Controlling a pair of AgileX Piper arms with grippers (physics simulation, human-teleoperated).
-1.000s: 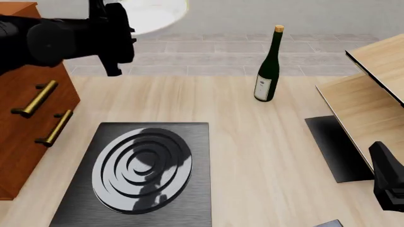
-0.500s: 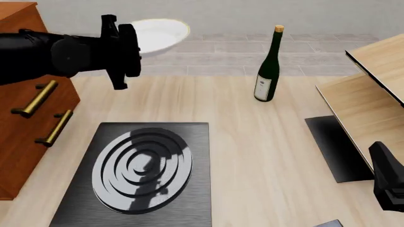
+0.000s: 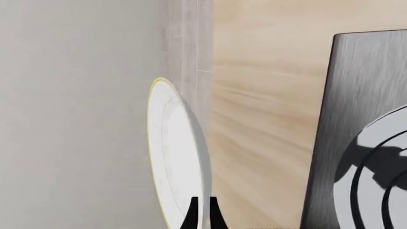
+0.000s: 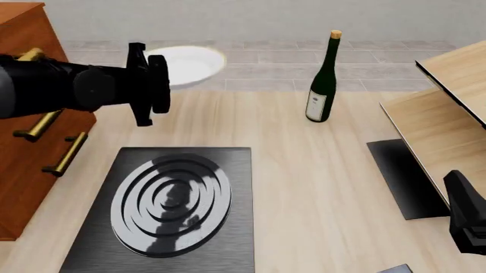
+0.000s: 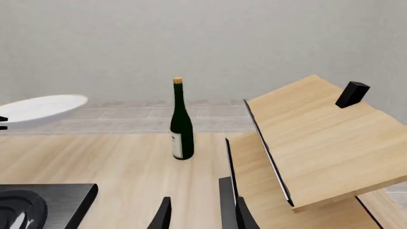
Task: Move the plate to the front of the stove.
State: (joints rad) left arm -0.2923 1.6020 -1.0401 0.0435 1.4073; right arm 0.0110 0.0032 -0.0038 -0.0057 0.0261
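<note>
I have the plate (image 4: 186, 65) pinched at its rim in the left gripper (image 3: 201, 214), whose two fingers are closed on the edge, and I am in the carry step: the plate hangs in the air, roughly level, over the far-left part of the tabletop (image 4: 304, 170), beyond the far edge of the stove (image 4: 171, 210) and not touching anything. By my reading the task is about halfway done; what I need next is to lower the plate until it sits flat on the wood just past the stove's far edge, keeping it off the slab and away from the wine bottle (image 4: 322, 79), then release. The right gripper (image 5: 194, 217) idles low by the near-right corner with its fingers apart and nothing between them. Counting: one plate, one stove with one ring pattern, one bottle, one black mat (image 4: 402, 176) by the right edge, one wooden shelf unit (image 5: 318, 143) on the right, one cabinet (image 4: 38, 159) at the left edge with three brass handles showing.
</note>
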